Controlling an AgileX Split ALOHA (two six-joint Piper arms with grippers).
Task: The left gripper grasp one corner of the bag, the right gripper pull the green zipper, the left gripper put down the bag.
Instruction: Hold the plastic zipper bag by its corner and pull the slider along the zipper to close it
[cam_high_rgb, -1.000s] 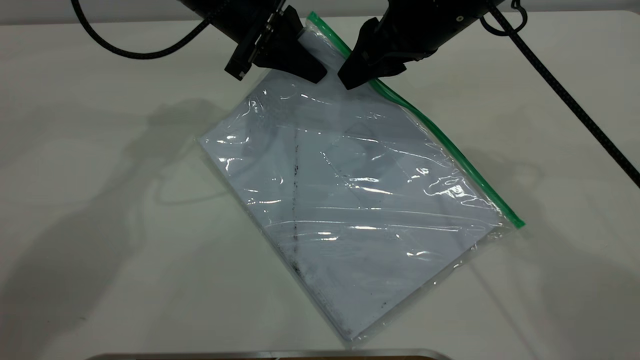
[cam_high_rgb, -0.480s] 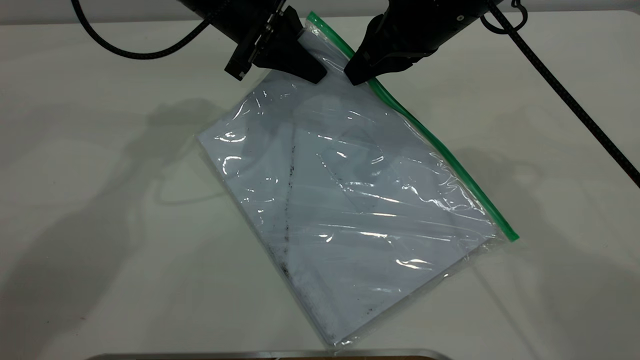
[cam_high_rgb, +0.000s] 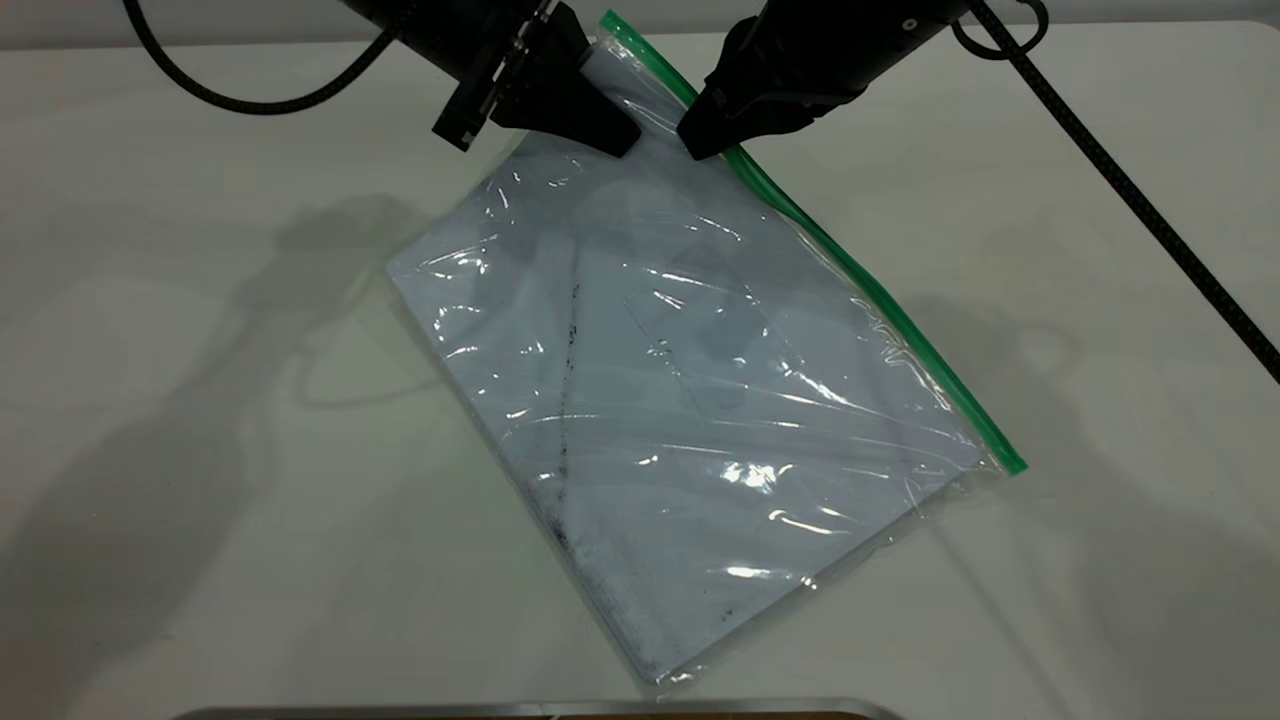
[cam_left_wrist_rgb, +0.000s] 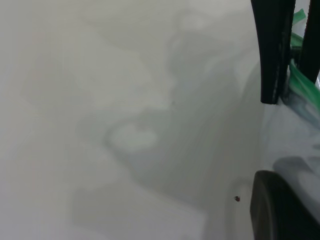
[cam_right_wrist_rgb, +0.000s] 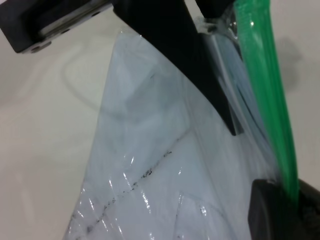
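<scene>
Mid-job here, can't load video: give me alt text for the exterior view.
A large clear plastic bag holding white sheets lies diagonally on the white table, its far corner gripped by the all-black left claw. The right claw sits on the bright-green zipper strip along the bag's right edge, near that corner.

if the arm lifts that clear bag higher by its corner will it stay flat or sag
Probably sags: the bag is thin, wrinkled film. The white sheets inside may stiffen it somewhat. Its glossy surface looks slippery, so the left gripper could lose it.

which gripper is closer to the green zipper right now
Right. The right gripper sits on the green zipper near its far end; the left gripper grips the bag corner beside it.
</scene>
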